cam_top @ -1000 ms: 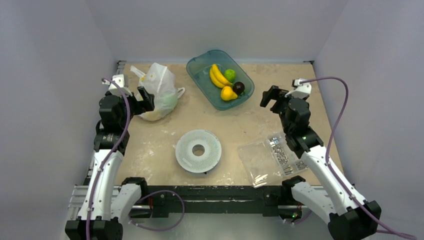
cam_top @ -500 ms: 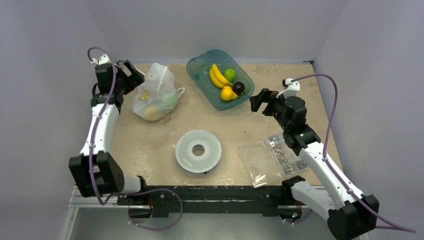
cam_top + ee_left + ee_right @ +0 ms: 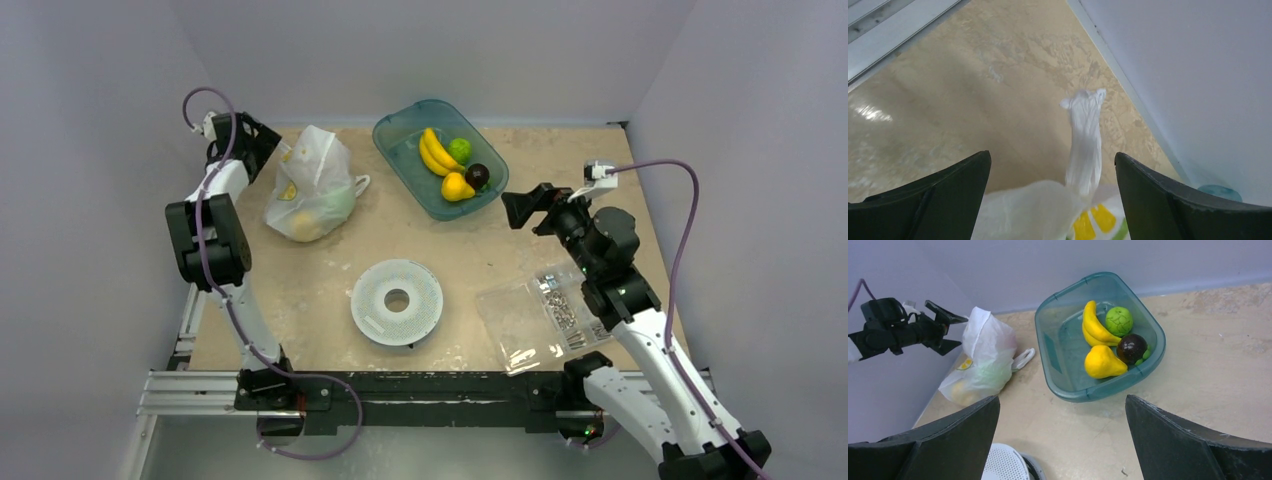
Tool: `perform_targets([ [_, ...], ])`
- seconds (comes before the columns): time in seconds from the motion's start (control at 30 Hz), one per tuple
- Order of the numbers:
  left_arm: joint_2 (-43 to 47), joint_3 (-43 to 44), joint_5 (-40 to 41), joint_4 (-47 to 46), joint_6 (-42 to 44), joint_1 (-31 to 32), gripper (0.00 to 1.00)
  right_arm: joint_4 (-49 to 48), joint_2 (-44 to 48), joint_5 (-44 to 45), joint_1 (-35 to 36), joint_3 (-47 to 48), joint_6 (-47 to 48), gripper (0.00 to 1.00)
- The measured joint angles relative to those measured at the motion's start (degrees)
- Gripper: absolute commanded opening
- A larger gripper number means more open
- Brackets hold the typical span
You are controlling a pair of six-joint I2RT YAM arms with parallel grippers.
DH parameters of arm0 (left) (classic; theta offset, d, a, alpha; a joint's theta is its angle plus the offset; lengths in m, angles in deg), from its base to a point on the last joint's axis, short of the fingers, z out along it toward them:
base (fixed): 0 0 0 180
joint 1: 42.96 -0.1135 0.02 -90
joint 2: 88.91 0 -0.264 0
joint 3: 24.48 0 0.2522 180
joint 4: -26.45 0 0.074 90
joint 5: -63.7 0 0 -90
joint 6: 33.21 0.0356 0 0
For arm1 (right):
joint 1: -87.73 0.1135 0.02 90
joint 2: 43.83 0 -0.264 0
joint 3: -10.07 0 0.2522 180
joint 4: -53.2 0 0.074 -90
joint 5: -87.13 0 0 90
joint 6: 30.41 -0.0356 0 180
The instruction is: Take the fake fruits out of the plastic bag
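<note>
The plastic bag (image 3: 310, 185) sits slumped at the far left of the table (image 3: 300, 290), close to the back corner. Its fake fruits (image 3: 973, 385) show only as yellowish and greenish shapes through the thin film, and none is out yet. The left tool (image 3: 1052, 155) hangs just to the left of the bag with its fingers spread wide and nothing in them. In its own view one twisted loop handle (image 3: 1083, 135) stands upright between the fingers, nearer the one on the right of that view. The right tool (image 3: 1062, 397) is well apart from the bag, near the teal basin (image 3: 1042, 335), its fingers likewise spread and empty.

The step in hand looks like getting a hold on the bag so it can be opened or tipped. To do it well, the left tool should probably shift sideways to centre the handle and then descend. The strip is narrow and limp, and a glancing close would only push it over. Pinching low on the twist, where the film is bunched, would likely hold better than pinching the flared tip. A slow lift matters, since the film is slippery and round fruits will roll and shift the load. The other handle (image 3: 1023, 359) lies toward the basin, on the side the right tool could reach — taking it would help spread the mouth. Whether the mouth is knotted cannot be told.
</note>
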Motion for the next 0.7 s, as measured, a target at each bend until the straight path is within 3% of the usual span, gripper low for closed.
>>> perform_targets([
  [0.07, -2.58, 0.24, -0.07, -3.61, -0.94, 0.00, 0.85, 0.02, 0.04, -0.37, 0.00, 0.00, 0.42, 0.99],
  [0.1, -4.26, 0.81, -0.24, -5.64, -1.66, 0.00, 0.76, 0.11, -0.13, -0.46, 0.00, 0.02, 0.61, 0.99],
  [0.23, -9.18, 3.41, -2.84, -11.89, -3.50, 0.00, 0.37, 0.90, -1.64, -1.18, 0.00, 0.83, 1.27, 0.99],
  [0.33, -10.16, 3.85, -4.98, -14.25, -3.98, 0.00, 0.00, 1.14, -2.64, -1.29, 0.00, 1.46, 1.51, 0.99],
  [0.5, -8.87, 6.75, -7.06, -13.51, -0.04, 0.00, 0.00, 1.11, -4.26, -2.40, 0.00, 2.62, 1.40, 0.99],
  [0.7, 1.36, 11.06, -7.74, -5.25, 5.25, -0.02, 0.00, 0.94, -7.65, -5.81, 0.00, 3.80, 0.74, 0.99],
])
